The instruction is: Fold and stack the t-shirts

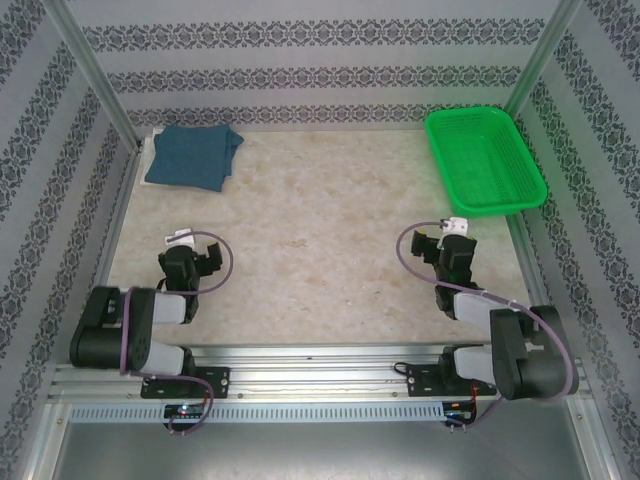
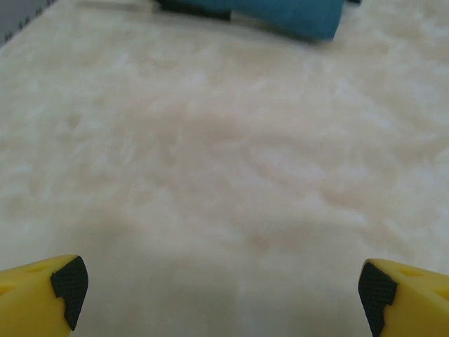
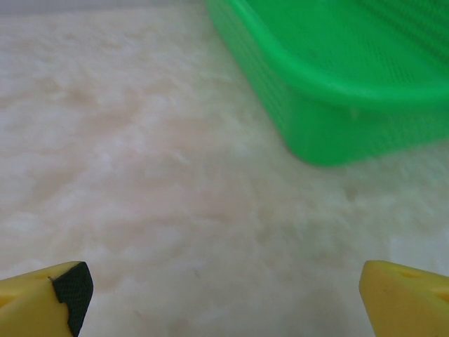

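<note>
Dark blue shirt [image 1: 192,155] lies folded at the far left corner of the table [image 1: 320,215], close to the back wall. A strip of white shirt [image 1: 150,147] sticks out along its left edge. The blue one appears to sit on top of it, but the white part is too small to make out any print.

In the left wrist view the blue shirt [image 2: 280,15] sits at the top edge, well ahead of the fingers [image 2: 42,289].

The green basket [image 1: 437,150] is at the far right corner, well apart from the shirts. Nothing can be seen inside it from above.

Left gripper [image 1: 190,250] is near the left front of the table, well short of the shirts. In its own view the gripper [image 2: 217,288] has its jaws spread wide, yellow tips with black pads at both lower corners, with bare table [image 2: 210,154] between them. It holds nothing.

Right gripper [image 1: 445,238] is at the right side, near the basket's near end but not touching it. Seen from its wrist, the gripper [image 3: 221,288] has its jaws wide apart and empty. The basket wall [image 3: 337,130] is ahead and to the right, and pale marbled table lies under the tips.

Both arms are tucked back towards their bases at the near edge.
</note>
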`<act>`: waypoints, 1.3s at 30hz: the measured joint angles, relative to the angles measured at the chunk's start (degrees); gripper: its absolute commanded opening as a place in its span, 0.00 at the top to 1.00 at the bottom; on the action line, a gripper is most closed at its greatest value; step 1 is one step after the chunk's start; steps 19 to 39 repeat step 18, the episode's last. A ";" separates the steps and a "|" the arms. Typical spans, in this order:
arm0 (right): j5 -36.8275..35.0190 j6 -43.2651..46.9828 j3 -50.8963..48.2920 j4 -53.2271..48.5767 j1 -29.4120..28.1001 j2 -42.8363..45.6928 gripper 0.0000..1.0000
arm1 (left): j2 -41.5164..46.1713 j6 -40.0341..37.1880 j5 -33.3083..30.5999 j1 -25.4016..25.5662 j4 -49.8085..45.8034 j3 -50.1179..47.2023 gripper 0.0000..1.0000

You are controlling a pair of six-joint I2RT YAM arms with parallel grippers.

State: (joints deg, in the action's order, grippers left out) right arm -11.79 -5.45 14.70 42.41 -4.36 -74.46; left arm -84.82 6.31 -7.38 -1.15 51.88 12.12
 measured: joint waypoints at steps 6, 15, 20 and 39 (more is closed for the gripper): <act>-1.09 2.03 4.15 8.22 1.22 -13.16 0.02 | -6.16 -2.47 3.50 0.13 2.08 7.76 0.00; -2.49 2.03 5.42 9.92 1.53 -12.81 0.02 | -6.03 -3.15 5.44 0.02 2.58 9.51 0.00; -2.27 2.01 5.42 9.70 1.90 -12.81 0.02 | -6.03 -3.15 5.46 0.02 2.56 9.49 0.00; -2.27 2.01 5.42 9.70 1.90 -12.81 0.02 | -6.03 -3.15 5.46 0.02 2.56 9.49 0.00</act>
